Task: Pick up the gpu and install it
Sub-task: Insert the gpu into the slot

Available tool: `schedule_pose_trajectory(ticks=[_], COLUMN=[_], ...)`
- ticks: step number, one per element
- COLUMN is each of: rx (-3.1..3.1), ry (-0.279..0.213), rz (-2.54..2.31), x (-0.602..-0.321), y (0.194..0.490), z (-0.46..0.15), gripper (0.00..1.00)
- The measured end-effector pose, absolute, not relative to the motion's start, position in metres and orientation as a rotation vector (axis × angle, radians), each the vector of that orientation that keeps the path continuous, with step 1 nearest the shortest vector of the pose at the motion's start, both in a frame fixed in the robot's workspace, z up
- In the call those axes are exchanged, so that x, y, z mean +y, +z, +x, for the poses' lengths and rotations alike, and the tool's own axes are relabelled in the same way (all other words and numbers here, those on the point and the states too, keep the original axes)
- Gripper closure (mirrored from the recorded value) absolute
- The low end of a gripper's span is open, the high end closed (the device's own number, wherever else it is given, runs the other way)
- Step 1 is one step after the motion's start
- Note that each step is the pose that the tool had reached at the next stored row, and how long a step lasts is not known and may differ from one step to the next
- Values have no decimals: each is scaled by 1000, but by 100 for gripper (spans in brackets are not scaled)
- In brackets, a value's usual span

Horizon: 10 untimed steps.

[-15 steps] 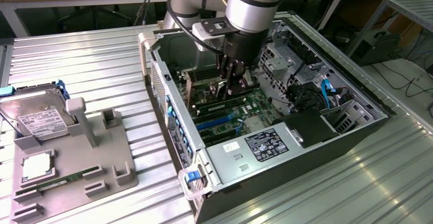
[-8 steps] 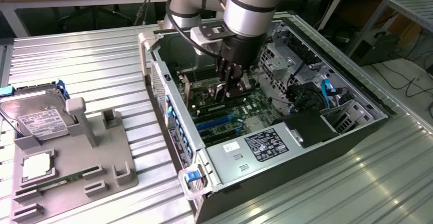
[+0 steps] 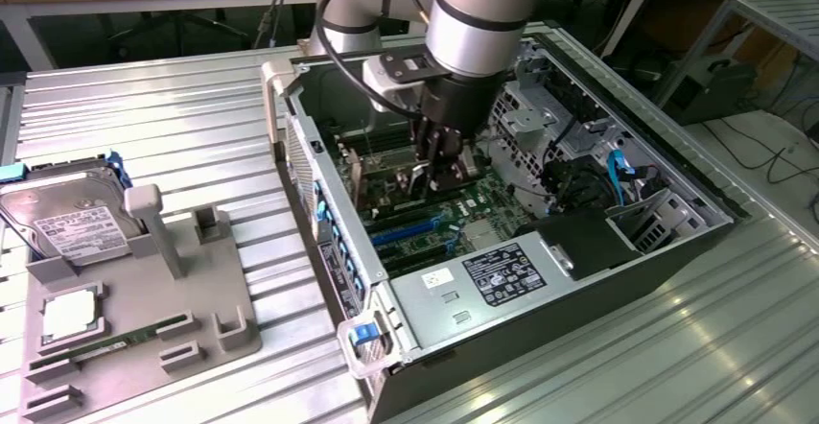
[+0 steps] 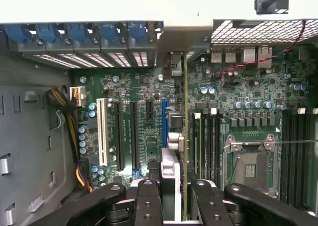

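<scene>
The gpu (image 4: 185, 131) shows edge-on in the wrist view as a thin card standing upright over the motherboard (image 4: 144, 87), its metal end bracket (image 4: 172, 64) toward the case's rear wall. My gripper (image 4: 176, 188) is shut on it, with black fingers (image 4: 148, 196) on either side of the card. The card's lower edge lies just beside the blue expansion slot (image 4: 163, 119); whether it is seated I cannot tell. In the exterior view my gripper (image 3: 436, 167) reaches down into the open computer case (image 3: 716, 208), with the gpu (image 3: 419, 182) under it.
On the exterior view's left a grey holder tray (image 3: 192, 299) carries a silver hard drive (image 3: 71, 223), a green memory stick (image 3: 113, 344) and a processor (image 3: 71, 314). In the case are the power supply (image 3: 500, 270), the processor socket (image 4: 251, 161), memory slots (image 4: 211, 146) and cables (image 4: 69, 107).
</scene>
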<state>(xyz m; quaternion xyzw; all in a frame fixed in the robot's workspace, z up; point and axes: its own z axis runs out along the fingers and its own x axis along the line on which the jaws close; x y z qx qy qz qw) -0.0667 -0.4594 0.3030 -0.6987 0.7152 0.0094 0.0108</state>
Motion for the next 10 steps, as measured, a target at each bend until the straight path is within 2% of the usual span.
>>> schedule_pose_trajectory(ticks=[10], rx=[2233], ry=[29], rz=[-2179], x=[-463], y=[295], z=[-67], gripper=[72])
